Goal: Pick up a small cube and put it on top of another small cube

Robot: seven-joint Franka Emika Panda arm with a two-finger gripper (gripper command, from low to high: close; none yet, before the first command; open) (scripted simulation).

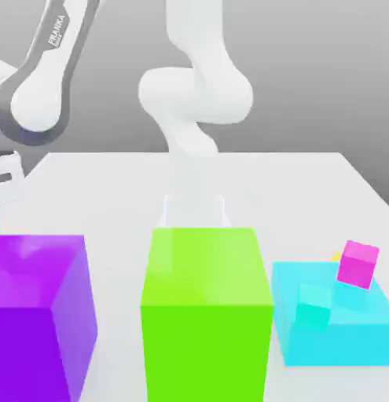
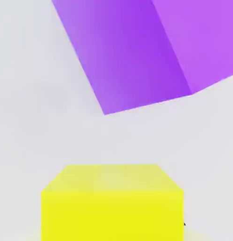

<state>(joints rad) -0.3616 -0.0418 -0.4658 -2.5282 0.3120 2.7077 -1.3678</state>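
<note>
The claw's jaws are clamped on the small, smooth bright yellow cube (image 2: 112,202), held ready for stacking; the big glossy purple cube (image 2: 137,52) sits beyond it on the white table (image 2: 33,117).

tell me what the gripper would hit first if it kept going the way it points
Probably the table: past the yellow cube close under the hand camera lies bare white surface, with the purple cube beyond. Depth is hard to judge.
</note>
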